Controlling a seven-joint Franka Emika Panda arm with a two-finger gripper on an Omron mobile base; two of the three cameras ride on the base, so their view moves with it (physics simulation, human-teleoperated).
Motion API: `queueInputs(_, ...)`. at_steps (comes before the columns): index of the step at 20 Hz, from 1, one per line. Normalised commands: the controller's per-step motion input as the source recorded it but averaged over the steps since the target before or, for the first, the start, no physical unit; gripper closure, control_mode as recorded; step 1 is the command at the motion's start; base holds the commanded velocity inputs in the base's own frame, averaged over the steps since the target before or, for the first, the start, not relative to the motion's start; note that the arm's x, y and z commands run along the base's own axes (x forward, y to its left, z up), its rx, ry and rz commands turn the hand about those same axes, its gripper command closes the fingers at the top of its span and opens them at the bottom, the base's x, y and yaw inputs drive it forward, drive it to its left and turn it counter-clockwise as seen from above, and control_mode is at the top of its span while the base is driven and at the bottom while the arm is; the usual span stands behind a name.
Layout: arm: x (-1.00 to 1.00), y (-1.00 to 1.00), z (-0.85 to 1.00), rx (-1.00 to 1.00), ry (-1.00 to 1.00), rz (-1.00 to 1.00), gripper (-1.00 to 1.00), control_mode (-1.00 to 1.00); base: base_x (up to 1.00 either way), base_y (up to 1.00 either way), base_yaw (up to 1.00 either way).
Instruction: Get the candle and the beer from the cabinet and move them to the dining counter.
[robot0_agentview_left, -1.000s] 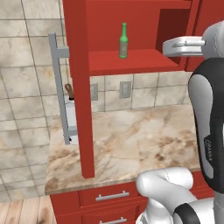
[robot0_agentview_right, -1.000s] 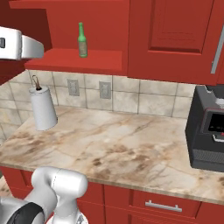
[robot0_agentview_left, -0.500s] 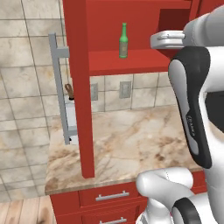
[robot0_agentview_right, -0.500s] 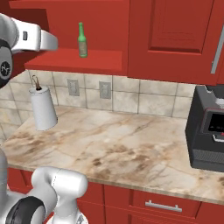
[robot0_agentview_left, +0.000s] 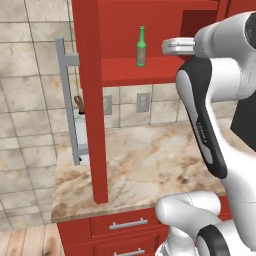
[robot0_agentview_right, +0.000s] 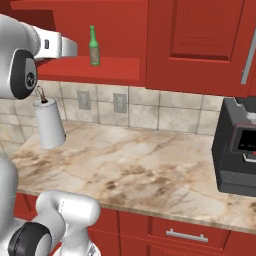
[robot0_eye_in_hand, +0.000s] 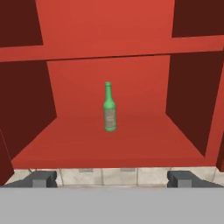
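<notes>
The gripper (robot0_eye_in_hand: 111, 178) is spread wide and holds nothing, its fingertips (robot0_eye_in_hand: 40, 178) level with the shelf's front edge and framing the beer (robot0_eye_in_hand: 109, 108), a stance suited to a straight reach. The beer stands upright, mid-shelf, in the open cabinet (robot0_eye_in_hand: 109, 43) (no candle can be made out on that shelf). Below runs the marbled counter (robot0_agentview_right: 135, 170), bearing a paper towel roll (robot0_agentview_right: 49, 122).

I could not read the label on the beer (robot0_eye_in_hand: 110, 108); it was too small. The black appliance (robot0_agentview_right: 237, 155) on the counter (robot0_agentview_right: 145, 172) was cut off by the right edge, and the open cabinet (robot0_agentview_left: 89, 95) door hid part of the paper towel roll (robot0_agentview_left: 82, 136).
</notes>
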Motion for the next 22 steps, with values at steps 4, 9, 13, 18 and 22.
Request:
queueInputs(4,0.52,0.00,0.00,0.00,0.00,0.00,-1.00,-1.00,0.00,0.00,0.00)
queueInputs(9,0.48,0.00,0.00,0.00,0.00,0.00,-1.00,-1.00,0.00,0.00,0.00)
queueInputs(13,0.49,0.00,0.00,0.00,0.00,0.00,-1.00,-1.00,0.00,0.00,0.00)
queueInputs(18,0.46,0.05,0.00,0.00,0.00,0.00,-1.00,-1.00,0.00,0.00,0.00)
queueInputs(22,0.48,0.21,0.00,0.00,0.00,0.00,-1.00,-1.00,0.00,0.00,0.00)
